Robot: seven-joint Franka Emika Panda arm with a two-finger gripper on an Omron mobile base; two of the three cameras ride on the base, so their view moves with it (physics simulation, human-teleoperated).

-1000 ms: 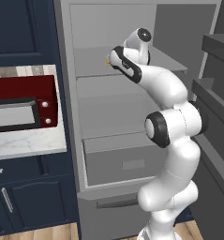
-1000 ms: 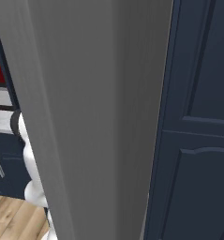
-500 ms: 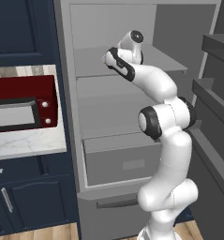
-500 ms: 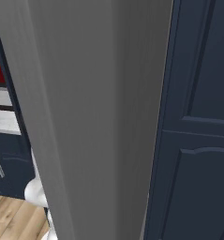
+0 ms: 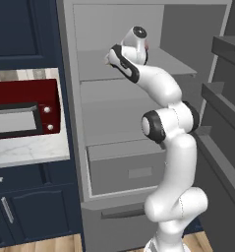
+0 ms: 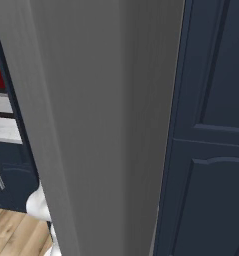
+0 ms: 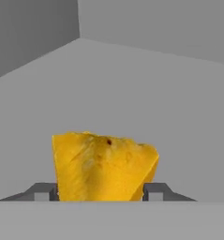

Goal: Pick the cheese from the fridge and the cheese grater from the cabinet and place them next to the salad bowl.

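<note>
- The cheese-picking step is judged to be in hand: the white arm point(image 5: 163, 123) is reached into the open fridge point(image 5: 133, 98), its hand at the upper shelf point(image 5: 183, 66).
- In the hand view, the cheese point(image 7: 103, 166) — a yellow-orange wedge — is seen held up off the grey shelf floor point(image 7: 132, 93), set between the two dark fingertips point(image 7: 44, 191).
- The gripper point(image 7: 102, 192) is seen closed on the wedge, one tip against each flank.
- The next move is judged to call for a withdrawal past the fridge wall — without the wedge being tipped or squeezed out.
- The grater and the placing by the salad bowl are judged not yet done.
- Beside the fridge, a dark red microwave point(image 5: 23, 115) is seen on a marble counter point(image 5: 30, 150), above navy lower cabinets point(image 5: 25, 216).
- No brand, label or writing can be read anywhere.
</note>
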